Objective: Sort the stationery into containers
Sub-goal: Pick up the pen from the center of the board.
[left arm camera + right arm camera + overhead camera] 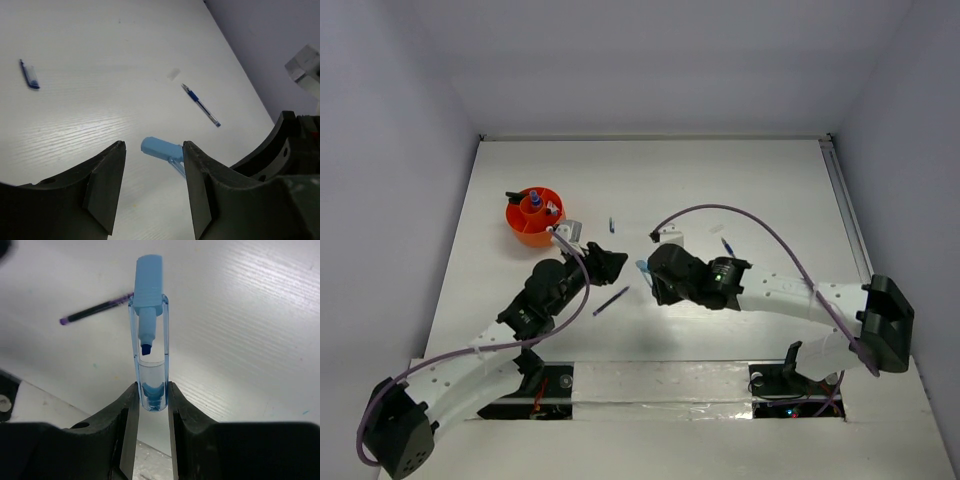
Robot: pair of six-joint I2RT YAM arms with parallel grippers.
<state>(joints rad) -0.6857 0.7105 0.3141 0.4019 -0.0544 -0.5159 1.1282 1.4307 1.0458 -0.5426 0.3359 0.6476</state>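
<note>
Nearest the arm bases, a thin purple pen point(611, 300) lies flat on the white table point(770, 180), in the space between the two wrists. Just past it the right gripper point(150, 390) is clamped on a light blue marker point(149, 295). Its two fingers press the sides of the marker's clear cap near one end, and the solid blue body points away from the wrist. In the right wrist view the purple pen lies beyond that body, slanted and apart from it. The left gripper point(153, 147) faces the marker from the other side, its jaws standing apart with nothing between the pads. The marker's blue body shows in the gap, beyond the fingertips and not touched by them. The marker is held clear of the table. Farther out, a blue pen point(201, 105) lies alone on the right side of the table, with a small clear piece point(173, 74) near it. A small blue piece point(29, 75) lies well apart on the left, toward the middle of the table. Farthest back on the left stands the orange cup point(520, 228), upright, already holding a few pieces in its compartments, one of them with a blue top; which compartment holds which is too small to tell.
</note>
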